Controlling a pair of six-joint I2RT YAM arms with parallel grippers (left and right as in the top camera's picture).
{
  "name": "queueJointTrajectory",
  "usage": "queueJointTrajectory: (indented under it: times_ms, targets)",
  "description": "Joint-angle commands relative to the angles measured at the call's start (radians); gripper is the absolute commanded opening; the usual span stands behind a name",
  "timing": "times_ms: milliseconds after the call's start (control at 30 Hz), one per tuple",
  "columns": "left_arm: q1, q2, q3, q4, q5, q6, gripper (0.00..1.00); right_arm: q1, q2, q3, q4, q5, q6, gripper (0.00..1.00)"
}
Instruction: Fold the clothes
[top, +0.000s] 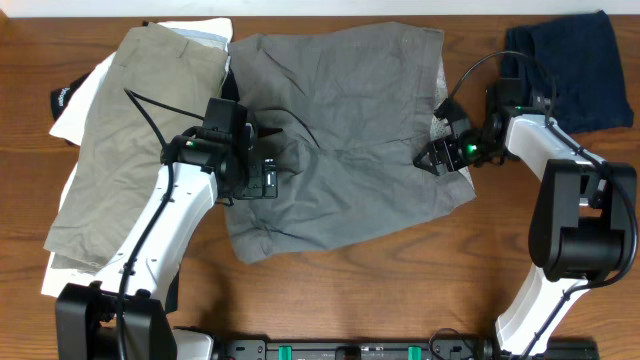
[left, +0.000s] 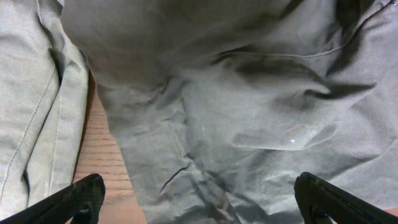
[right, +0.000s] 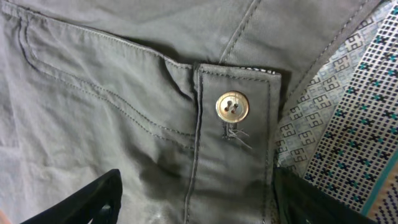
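1. Middle of the wooden tabletop (top: 400, 290): grey shorts (top: 340, 130), spread open and rumpled, waistband toward the right, no fold visible in them.
2. Just beside them on the left: khaki shorts (top: 140, 140), lying folded on top of a white garment (top: 75, 115), with a black garment (top: 62, 97) peeking out at the far left edge. All one flat stack.
3. Far right corner: navy garment (top: 575, 65), apart from the grey shorts, bunched into a rough rectangle. Folded or not, impossible to tell.
4. Left jaws: over the left part of the grey shorts and spread wide. Fingertips (left: 81, 196) at the lower corners of the left wrist view, creased grey cloth between them, nothing gripped.
5. Right jaws: at the waistband on the shorts' right edge, also spread wide and gripping nothing. Directly beneath, a pale button (right: 233, 106) on the waistband tab, and patterned inner lining (right: 348, 112) turned outward beside it.
6. Progress, judged from this layout: under way, with folded clothes already stacked on the left. Probably the piece in hand: the grey shorts, needing a first grip and fold.
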Motion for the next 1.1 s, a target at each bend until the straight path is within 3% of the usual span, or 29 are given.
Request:
queueJointTrajectory:
  times_ms: [0,67,200,333,433,733,1067]
  targets:
    - [0.003,-0.008,0.006,-0.002,0.006,-0.005,0.98,-0.004,0.005,-0.013,0.019,0.08,0.059,0.78]
    - [0.003,-0.008,0.006,-0.003,0.006,-0.005,0.98,-0.005,0.005,-0.014,0.03,0.078,0.081,0.7]
    - [0.003,-0.008,0.006,-0.003,0.006,-0.005,0.98,0.0,0.005,-0.015,0.032,0.017,0.088,0.28]
    - [0.003,-0.008,0.006,-0.003,0.006,-0.005,0.98,0.003,0.004,-0.014,0.058,-0.076,0.087,0.08]
    - [0.003,-0.008,0.006,-0.003,0.006,-0.005,0.98,-0.001,-0.006,-0.004,0.074,-0.109,0.09,0.02]
    - [0.003,-0.008,0.006,-0.003,0.005,-0.005,0.98,-0.064,-0.142,0.078,0.021,-0.103,0.189,0.01]
    - [0.003,-0.008,0.006,-0.003,0.005,-0.005,0.98,-0.169,-0.226,0.062,-0.099,0.232,0.333,0.01]
